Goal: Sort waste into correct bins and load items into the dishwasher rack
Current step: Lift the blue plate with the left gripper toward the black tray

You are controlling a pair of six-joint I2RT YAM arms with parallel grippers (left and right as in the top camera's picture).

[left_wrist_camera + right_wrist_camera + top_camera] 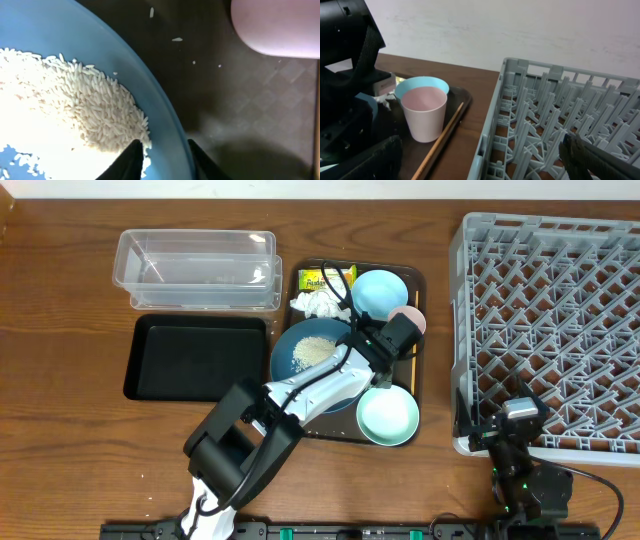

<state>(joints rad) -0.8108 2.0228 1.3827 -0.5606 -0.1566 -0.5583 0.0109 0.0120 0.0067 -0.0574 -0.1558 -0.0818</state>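
Step in hand: grabbing the dark blue plate (287, 360) to dump its rice (75, 105). The plate sits on the brown tray (416, 372), frame centre in the overhead view. Left gripper (167, 152) jaws are apart and straddle the plate's right rim, one finger inside by the grains, one outside, not clamped. Right gripper (480, 152) jaws gape wide, idle by the rack (560, 300), at its lower left corner. Next, likely: pinch the rim, lift level, carry left to the clear tub (195, 236) or black tray (195, 360), tip.

tub (195, 270) set far left | shallow tray (190, 360) just nearer | rice (313, 352) heaped on plate (288, 368), on serving tray (415, 280), centre | rack (560, 330) right
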